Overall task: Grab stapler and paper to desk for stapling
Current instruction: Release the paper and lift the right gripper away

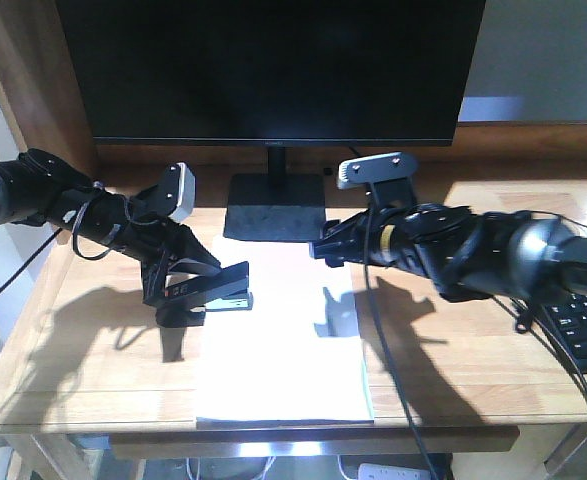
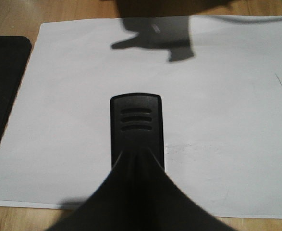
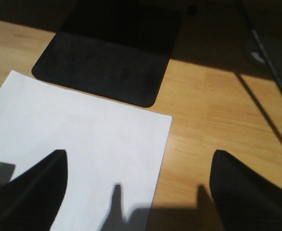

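Note:
The black stapler [image 1: 228,290] is held just above the left edge of the white paper [image 1: 283,350], with my left gripper [image 1: 188,285] shut on its rear. In the left wrist view the stapler [image 2: 136,120] sticks out forward from the shut left gripper [image 2: 137,161] over the paper [image 2: 217,96]. The paper lies flat on the light wooden desk [image 1: 103,340] in front of the monitor. My right gripper [image 1: 325,248] hovers open over the paper's far right corner. In its wrist view the right gripper [image 3: 140,156] holds nothing, spanning the paper [image 3: 83,125] edge and the desk [image 3: 213,110].
A large black monitor [image 1: 273,70] stands at the back on a black base [image 1: 275,205], also seen as base [image 3: 112,62] and base [image 2: 1,96]. A black keyboard [image 1: 583,325] lies at the right edge. A cable [image 1: 383,350] hangs from the right arm.

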Controlling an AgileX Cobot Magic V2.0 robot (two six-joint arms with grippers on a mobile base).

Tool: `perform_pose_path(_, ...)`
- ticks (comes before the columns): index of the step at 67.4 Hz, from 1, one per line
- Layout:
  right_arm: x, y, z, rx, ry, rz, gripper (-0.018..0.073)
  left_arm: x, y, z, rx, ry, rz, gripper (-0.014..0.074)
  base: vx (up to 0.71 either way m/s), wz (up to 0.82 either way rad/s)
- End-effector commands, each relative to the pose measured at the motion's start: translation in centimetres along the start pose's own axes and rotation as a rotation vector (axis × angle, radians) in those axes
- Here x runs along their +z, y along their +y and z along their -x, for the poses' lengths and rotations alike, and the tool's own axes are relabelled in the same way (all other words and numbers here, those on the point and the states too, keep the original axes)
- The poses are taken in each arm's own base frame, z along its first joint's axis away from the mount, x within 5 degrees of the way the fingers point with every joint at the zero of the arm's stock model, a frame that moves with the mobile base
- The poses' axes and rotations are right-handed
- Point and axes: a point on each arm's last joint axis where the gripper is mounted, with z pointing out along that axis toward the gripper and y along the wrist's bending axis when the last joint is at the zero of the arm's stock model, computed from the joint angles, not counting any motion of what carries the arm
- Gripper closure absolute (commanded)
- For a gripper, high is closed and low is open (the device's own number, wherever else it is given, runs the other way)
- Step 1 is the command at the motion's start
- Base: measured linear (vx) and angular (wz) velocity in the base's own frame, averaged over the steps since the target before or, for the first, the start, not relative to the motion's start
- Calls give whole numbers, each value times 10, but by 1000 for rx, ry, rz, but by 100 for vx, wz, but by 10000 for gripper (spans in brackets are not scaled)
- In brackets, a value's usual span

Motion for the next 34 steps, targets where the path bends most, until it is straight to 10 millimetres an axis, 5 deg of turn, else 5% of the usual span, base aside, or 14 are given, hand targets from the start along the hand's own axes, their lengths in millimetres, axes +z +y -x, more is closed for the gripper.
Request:
perform_pose_path(1,-39,-7,29,-73,-134,-51,-23,-22,1,31,31,-71,47,603,0,0)
perform_pose_path(34,-189,-25,26,-80,-406,-45,-22,-22,1,31,31,-71,47,603,0,0)
